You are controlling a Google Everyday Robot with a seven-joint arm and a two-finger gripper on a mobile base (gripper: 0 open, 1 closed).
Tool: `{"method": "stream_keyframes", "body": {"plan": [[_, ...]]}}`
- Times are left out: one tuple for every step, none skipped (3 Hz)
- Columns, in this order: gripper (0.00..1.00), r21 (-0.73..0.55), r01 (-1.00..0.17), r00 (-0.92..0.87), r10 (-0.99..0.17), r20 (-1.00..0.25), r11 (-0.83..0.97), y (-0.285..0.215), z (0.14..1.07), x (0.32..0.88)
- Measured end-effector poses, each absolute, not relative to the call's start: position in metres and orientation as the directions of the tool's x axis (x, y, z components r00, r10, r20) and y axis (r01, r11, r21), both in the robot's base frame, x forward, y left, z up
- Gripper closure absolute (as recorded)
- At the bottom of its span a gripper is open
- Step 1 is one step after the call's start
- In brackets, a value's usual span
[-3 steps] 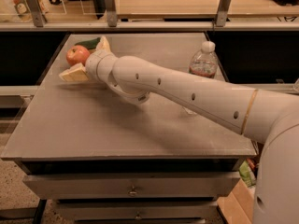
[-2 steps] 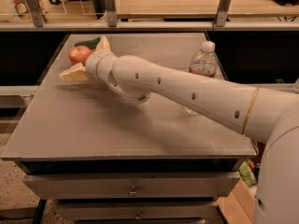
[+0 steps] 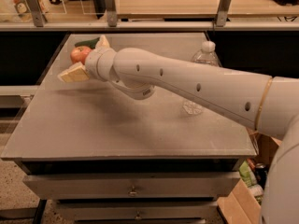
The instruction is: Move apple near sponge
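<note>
At the far-left corner of the tabletop [image 3: 117,125], the tool [image 3: 82,57] stands spread wide, the apple [image 3: 78,54] apparently between its tips, ungripped, the sponge [image 3: 87,43] just behind.

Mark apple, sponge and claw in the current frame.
apple [image 3: 78,53]: camera view, red front skin.
sponge [image 3: 87,43]: camera view, dark green top, just behind the apple.
claw [image 3: 83,58]: camera view, its mouth, at the apple, table's far left.

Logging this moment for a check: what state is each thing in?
tool: open, fingers straddling the apple, at the table's far left.
apple: whole, between the fingers.
sponge: behind the apple, partly hidden.
water bottle: upright, capped.
drawers: shut.
</note>
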State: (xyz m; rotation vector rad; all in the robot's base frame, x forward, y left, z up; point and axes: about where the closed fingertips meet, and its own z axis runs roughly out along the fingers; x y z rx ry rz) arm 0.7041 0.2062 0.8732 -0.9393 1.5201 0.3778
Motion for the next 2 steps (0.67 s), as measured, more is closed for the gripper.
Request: {"method": "stream_keyframes", "body": {"plan": [[0.00, -0.278, -0.741, 0.046, -0.368, -0.929, 0.611, 0.1798, 0.8816, 0.6915], [0.00, -0.278, -0.741, 0.046, -0.368, -0.929, 0.611, 0.1798, 0.8816, 0.6914]]}}
